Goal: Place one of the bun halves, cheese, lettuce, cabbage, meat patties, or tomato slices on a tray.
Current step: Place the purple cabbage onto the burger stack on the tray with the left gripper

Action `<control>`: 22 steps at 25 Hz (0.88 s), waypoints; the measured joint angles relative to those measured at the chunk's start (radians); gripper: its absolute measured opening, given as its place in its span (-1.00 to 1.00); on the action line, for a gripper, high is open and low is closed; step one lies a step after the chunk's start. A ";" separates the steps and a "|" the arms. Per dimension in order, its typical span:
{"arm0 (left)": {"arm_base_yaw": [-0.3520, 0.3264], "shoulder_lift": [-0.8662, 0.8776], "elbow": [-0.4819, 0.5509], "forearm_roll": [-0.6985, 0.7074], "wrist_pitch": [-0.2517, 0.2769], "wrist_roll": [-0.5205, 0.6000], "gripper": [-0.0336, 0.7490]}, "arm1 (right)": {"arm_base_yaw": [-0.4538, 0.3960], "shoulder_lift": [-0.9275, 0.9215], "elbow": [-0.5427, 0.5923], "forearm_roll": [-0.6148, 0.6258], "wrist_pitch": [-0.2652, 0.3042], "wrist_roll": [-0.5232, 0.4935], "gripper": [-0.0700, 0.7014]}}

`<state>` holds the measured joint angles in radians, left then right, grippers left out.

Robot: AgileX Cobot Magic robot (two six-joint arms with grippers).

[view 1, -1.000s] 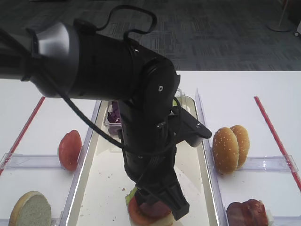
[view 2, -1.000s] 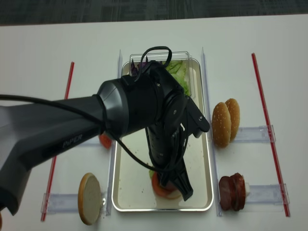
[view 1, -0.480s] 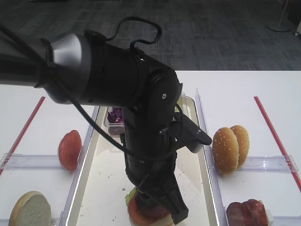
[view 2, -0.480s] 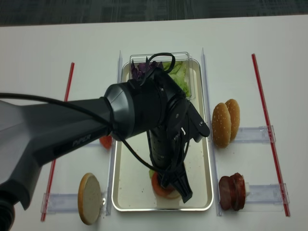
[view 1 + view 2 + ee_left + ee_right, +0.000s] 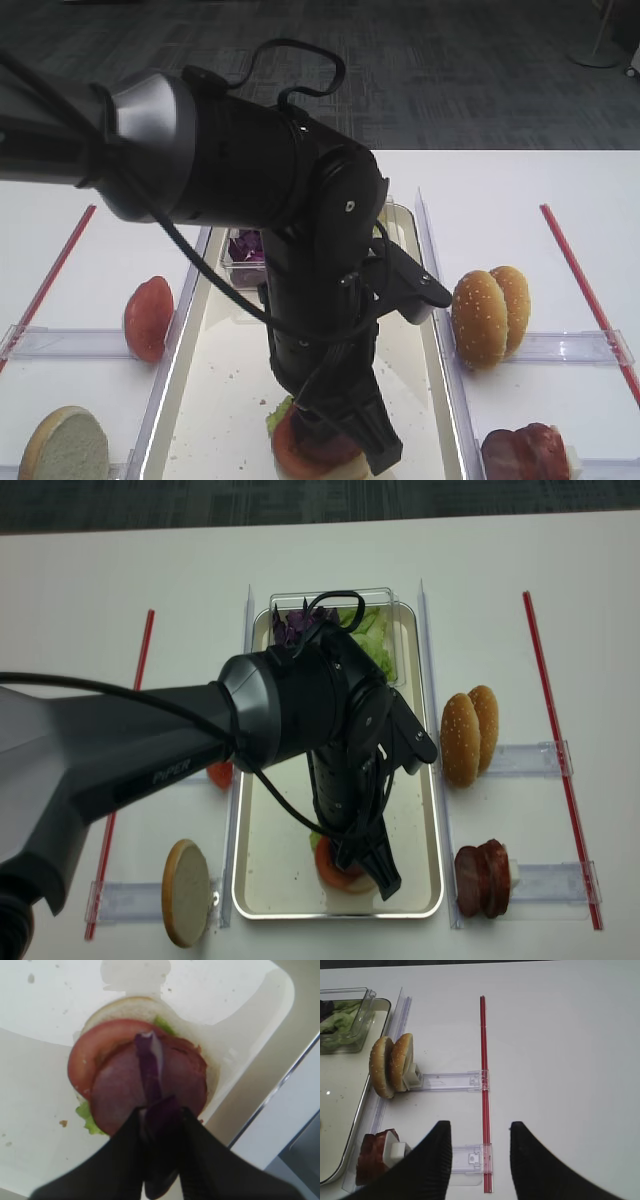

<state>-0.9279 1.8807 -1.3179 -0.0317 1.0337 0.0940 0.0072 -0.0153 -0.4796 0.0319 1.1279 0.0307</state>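
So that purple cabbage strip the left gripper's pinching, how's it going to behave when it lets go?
The cabbage strip looks thin and hangs from the left gripper, so probably floppy and light. It may cling to a finger rather than drop cleanly. Once on the flat meat patty, it should lie still, not roll.

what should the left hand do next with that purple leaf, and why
Probably open and let go. The left hand is shut on the cabbage, whose tip already hangs right over the meat patty on the tomato slice, stacked on the bun half on the tray.
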 joint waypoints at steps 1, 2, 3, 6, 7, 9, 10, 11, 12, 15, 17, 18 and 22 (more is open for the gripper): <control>0.000 0.000 0.000 0.000 0.000 -0.001 -0.60 | 0.000 0.000 0.000 0.000 0.000 0.000 0.01; 0.000 0.000 -0.002 0.000 0.000 -0.001 -0.60 | 0.000 0.000 0.000 0.000 0.000 0.000 0.01; 0.000 0.000 0.000 0.000 0.000 -0.001 -0.60 | 0.000 0.000 0.000 0.000 0.000 0.000 0.01; 0.000 0.000 -0.002 0.000 -0.002 -0.001 -0.59 | 0.000 0.000 0.000 0.000 0.000 0.000 0.01; 0.000 0.000 -0.002 0.000 -0.002 -0.001 -0.58 | 0.000 0.000 0.000 0.000 0.000 0.000 0.01; 0.000 0.000 -0.002 0.000 -0.002 0.001 -0.55 | 0.000 0.000 0.000 0.000 0.000 0.000 0.01; 0.000 0.000 -0.002 0.000 -0.002 0.001 -0.54 | 0.000 0.000 0.000 0.000 0.000 0.000 0.01; 0.000 0.000 -0.002 0.000 -0.002 0.001 -0.53 | 0.000 0.000 0.000 0.000 0.000 0.000 0.01; 0.000 0.000 -0.002 0.000 -0.002 0.001 -0.52 | 0.000 0.000 0.000 0.000 0.000 0.000 0.01; 0.000 0.000 -0.002 0.000 -0.002 0.001 -0.50 | 0.000 0.000 0.000 0.000 0.000 0.000 0.01; 0.000 0.000 -0.002 0.000 -0.002 0.001 -0.47 | 0.000 0.000 0.000 0.000 0.000 0.000 0.01; 0.000 0.000 -0.002 0.000 -0.002 0.001 -0.45 | 0.000 0.000 0.000 0.000 0.000 0.000 0.01; 0.000 0.000 -0.002 0.000 -0.002 0.001 -0.37 | 0.000 0.000 0.000 0.000 0.000 0.000 0.01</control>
<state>-0.9279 1.8807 -1.3200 -0.0317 1.0316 0.0952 0.0072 -0.0153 -0.4796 0.0319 1.1279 0.0307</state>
